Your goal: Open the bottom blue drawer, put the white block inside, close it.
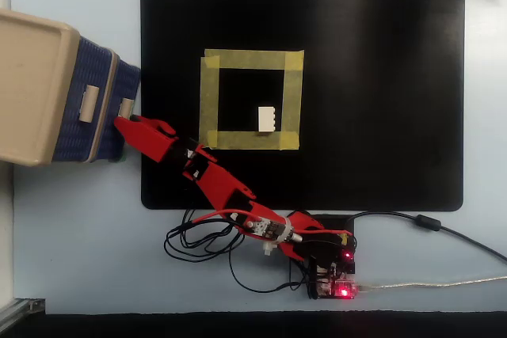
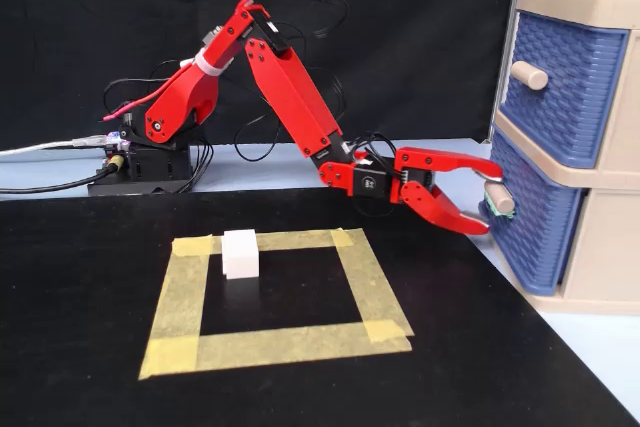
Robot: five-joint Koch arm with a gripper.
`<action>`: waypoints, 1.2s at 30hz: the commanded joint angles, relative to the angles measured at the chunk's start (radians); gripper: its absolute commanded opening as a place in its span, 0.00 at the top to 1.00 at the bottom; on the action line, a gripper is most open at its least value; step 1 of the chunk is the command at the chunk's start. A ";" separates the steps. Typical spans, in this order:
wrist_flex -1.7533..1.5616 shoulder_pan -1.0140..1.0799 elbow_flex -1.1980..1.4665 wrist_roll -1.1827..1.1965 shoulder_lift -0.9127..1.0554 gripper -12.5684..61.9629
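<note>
Step in hand: opening the bottom blue drawer (image 2: pixel 530 219); by my judgement the task is at its very start, since the drawer looks flush with the beige cabinet (image 2: pixel 600 247) and the white block (image 2: pixel 241 253) is untouched.
Pincer: the pincer (image 2: pixel 488 197) is spread, its upper finger reaching over the tan handle (image 2: pixel 498 196) and its lower finger below it; the tips sit right at the handle, but contact cannot be told.
White block: inside the yellow tape square (image 1: pixel 251 100) on the black mat (image 1: pixel 380 100), toward 4 o'clock of the square's centre in the overhead view, well apart from the cabinet.
How to do it well: centre the handle between the fingers before pinching, then pull straight out along the drawer's own line, toward 3 o'clock in the overhead view; an oblique tug would likely slip off the short knob or drag the light cabinet over the table (image 1: pixel 79 235).
Fixed view alone shows: the vertical spread of the fingers, and which of the two drawers is addressed.
Overhead view alone shows: the pincer (image 1: pixel 123 123) sits at about 6 o'clock of the handle (image 1: pixel 125 109), so sideways alignment looks slightly off.
</note>
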 commanded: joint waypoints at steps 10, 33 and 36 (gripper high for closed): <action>0.008 0.000 0.018 -0.020 -0.015 0.77; 0.002 0.173 0.865 -0.040 0.526 0.37; 0.037 0.178 0.890 0.107 0.597 0.38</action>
